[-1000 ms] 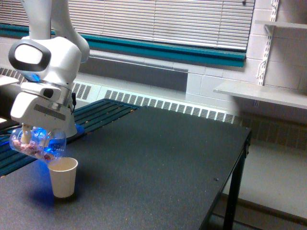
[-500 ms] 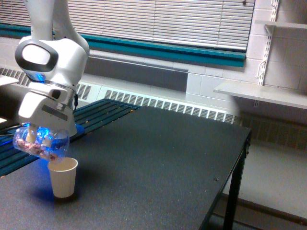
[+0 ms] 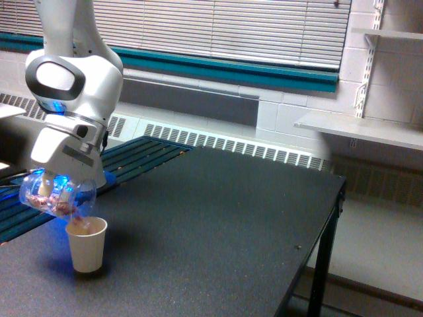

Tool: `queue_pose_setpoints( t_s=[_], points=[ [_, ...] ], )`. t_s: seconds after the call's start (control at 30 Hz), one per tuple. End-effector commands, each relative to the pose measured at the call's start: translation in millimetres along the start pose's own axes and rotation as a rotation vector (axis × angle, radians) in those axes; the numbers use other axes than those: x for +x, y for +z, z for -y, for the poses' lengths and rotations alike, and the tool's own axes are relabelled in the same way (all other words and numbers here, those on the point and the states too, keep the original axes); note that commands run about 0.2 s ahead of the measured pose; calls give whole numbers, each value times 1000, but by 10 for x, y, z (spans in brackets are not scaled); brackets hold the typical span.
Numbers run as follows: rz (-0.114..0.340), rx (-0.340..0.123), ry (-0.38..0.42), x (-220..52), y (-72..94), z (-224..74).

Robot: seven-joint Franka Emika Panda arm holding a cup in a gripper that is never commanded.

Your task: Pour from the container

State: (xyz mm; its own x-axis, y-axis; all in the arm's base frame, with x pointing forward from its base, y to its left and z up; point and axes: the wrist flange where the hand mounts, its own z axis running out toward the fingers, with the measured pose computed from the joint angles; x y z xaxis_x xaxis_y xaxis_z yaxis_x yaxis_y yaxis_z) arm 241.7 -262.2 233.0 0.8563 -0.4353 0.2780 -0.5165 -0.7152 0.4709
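Note:
The container [image 3: 58, 196], a clear plastic cup with pinkish-white pieces inside, hangs tilted on its side at the exterior view's left, lit blue from the wrist. My gripper [image 3: 51, 190] is shut on it, fingers mostly hidden behind the clear wall. Its mouth points down to the right, just above the rim of a cream paper cup [image 3: 86, 245] that stands upright on the dark table [image 3: 218, 218]. A few pieces show at the container's lip, over the paper cup's opening.
The white arm's base stands behind the cups on a slatted dark-and-teal bench [image 3: 135, 155]. The table's right edge [image 3: 334, 218] drops to the floor. A radiator runs along the back wall, and white shelves [image 3: 360, 125] hang at the right.
The arm and container shifted slightly right and up, and the container tipped further, bringing its mouth over the paper cup. The paper cup has not moved.

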Motion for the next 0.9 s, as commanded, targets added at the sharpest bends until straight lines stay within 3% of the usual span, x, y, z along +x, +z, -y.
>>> queue_pose_setpoints(
  t_s=[0.03,0.9],
  points=[
    [-17,-24,-8,76,-19,-159],
    [-21,-28,-23,68,-47,-170]
  ],
)
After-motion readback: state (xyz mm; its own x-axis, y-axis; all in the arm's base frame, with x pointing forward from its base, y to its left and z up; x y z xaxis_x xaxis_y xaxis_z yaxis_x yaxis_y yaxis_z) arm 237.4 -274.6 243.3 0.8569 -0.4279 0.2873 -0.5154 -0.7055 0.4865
